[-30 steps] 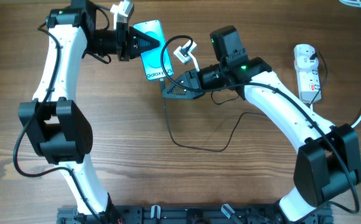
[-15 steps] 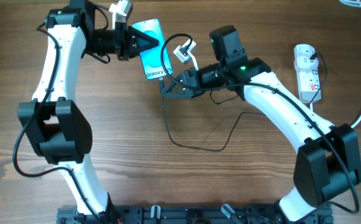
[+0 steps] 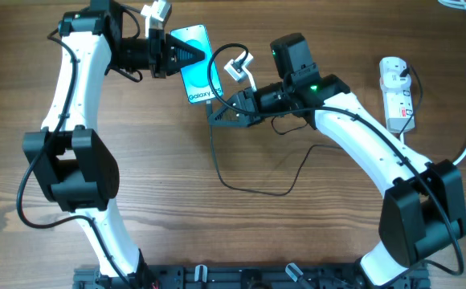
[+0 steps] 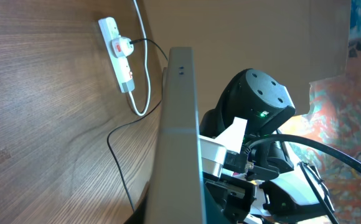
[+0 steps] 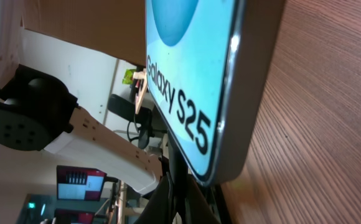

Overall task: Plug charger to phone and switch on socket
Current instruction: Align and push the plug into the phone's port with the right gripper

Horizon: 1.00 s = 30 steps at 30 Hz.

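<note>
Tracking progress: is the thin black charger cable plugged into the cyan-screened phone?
Cannot tell: the right hand holds the black charger cable's plug at the cyan-screened phone's lower edge, but whether it is in does not show.

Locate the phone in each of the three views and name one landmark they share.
Overhead: phone sits upper centre-left, cyan screen facing the camera.
Left wrist: phone is seen edge-on, a grey upright slab at centre.
Right wrist: phone fills the upper centre, "Galaxy S25" lettering readable.
Shared landmark: the wooden table, at left in the left wrist view and at right in the right wrist view.
</note>
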### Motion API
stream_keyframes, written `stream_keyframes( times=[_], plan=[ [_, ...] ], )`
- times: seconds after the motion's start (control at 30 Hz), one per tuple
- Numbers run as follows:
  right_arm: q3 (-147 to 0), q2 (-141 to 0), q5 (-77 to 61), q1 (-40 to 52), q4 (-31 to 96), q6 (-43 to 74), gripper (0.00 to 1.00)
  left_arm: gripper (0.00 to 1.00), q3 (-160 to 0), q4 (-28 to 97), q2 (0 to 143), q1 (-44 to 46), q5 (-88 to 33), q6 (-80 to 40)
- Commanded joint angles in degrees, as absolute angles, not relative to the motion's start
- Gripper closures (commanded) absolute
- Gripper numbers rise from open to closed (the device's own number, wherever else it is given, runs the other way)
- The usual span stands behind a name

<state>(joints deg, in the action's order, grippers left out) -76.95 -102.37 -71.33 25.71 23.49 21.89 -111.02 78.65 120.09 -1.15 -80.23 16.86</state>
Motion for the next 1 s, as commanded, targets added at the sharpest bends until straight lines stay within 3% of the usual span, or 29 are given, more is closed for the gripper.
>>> stream_keyframes(
  times=[0.0, 0.5, 0.97],
  plan=[
    [-77.17, -101.78, -70.30, 25.19, 22.68, 22.72, 0.96, 0.96, -111.77, 78.94, 118.83, -0.95, -81.97, 17.85],
    [-77.17, -101.78, -70.24, 27.44, 21.63, 24.38, 0.96, 0.96, -111.77, 78.50, 118.83, -0.36, -81.97, 17.82],
    [-77.17, -101.78, -69.01, 21.56, 19.97, 26.41, 0.96, 0.96, -111.77, 78.50, 118.83, -0.30, -81.38, 17.85]
  ],
)
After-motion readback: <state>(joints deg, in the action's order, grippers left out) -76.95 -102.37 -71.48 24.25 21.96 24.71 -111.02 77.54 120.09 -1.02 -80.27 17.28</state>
